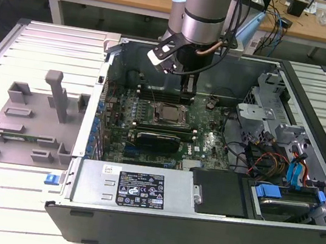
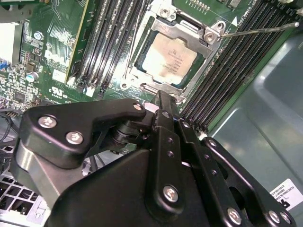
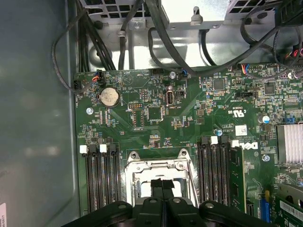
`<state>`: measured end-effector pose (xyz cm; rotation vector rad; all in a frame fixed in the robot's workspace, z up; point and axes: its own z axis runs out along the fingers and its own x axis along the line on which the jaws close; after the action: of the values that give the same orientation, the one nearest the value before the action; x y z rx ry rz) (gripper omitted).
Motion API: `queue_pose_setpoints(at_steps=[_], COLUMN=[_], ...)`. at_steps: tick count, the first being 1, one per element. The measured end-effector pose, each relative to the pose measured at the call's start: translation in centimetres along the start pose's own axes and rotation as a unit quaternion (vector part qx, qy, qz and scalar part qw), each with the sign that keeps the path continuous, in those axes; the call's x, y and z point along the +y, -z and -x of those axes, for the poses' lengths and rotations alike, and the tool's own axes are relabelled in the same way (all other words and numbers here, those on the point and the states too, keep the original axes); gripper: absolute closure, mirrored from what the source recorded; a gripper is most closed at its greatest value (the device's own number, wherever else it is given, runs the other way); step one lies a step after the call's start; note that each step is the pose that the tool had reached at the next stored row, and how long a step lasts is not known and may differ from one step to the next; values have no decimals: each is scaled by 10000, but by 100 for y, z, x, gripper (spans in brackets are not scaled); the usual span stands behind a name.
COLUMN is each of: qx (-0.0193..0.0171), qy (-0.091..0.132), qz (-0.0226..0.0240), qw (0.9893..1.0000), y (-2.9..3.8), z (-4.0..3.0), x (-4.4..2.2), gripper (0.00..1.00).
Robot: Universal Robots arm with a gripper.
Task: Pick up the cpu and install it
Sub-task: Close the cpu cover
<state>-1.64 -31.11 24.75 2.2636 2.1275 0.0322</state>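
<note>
The cpu (image 2: 169, 59) is sitting flat inside the socket frame (image 2: 211, 32) with its pale metal top facing up. The pick-up therefore looks finished, and the installing step appears to be the one in hand.

In the exterior view the chip is lying near the middle of the motherboard (image 1: 209, 144). The gripper (image 1: 186, 92) is hanging close over it, towards the socket's one o'clock. The grey tray (image 1: 28, 120) is resting well apart, at nine o'clock from the computer case (image 1: 195, 234).

In both wrist views the fingers (image 3: 156, 191) are pressing together with no gap between them and are carrying nothing. In the second wrist view their tips are hovering at the socket's edge, just beside the chip. I cannot tell whether they are touching it.

A thin metal lever (image 2: 258, 30) is reaching out from the frame's corner across the memory slots (image 2: 227, 71). It seems to be unlatched, so the chip is probably seated but not yet clamped.

Judging from this, any further move is calling for:
- a straight, gentle vertical path, so the narrow fingertips are not dragging across the chip or nudging it askew in its seat
- clearance from the raised lever and from the slot rows crowding the socket at twelve and six o'clock in the exterior view
- care with the chip itself, which, being small, flat and smooth, is likely sliding easily under any sideways push
</note>
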Motion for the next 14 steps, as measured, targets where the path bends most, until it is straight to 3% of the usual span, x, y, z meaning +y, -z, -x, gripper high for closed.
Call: queue_pose_setpoints(at_steps=[3, 7, 10, 14], qx=[0, 0, 0, 0], qy=[-2, -1, 0, 0], qz=[0, 0, 0, 0], qw=[10000, 10000, 10000, 10000], y=[0, -7, -51, -65], z=[0, 7, 34, 40], x=[-6, -111, -168, -179], gripper=[89, 89, 89, 89])
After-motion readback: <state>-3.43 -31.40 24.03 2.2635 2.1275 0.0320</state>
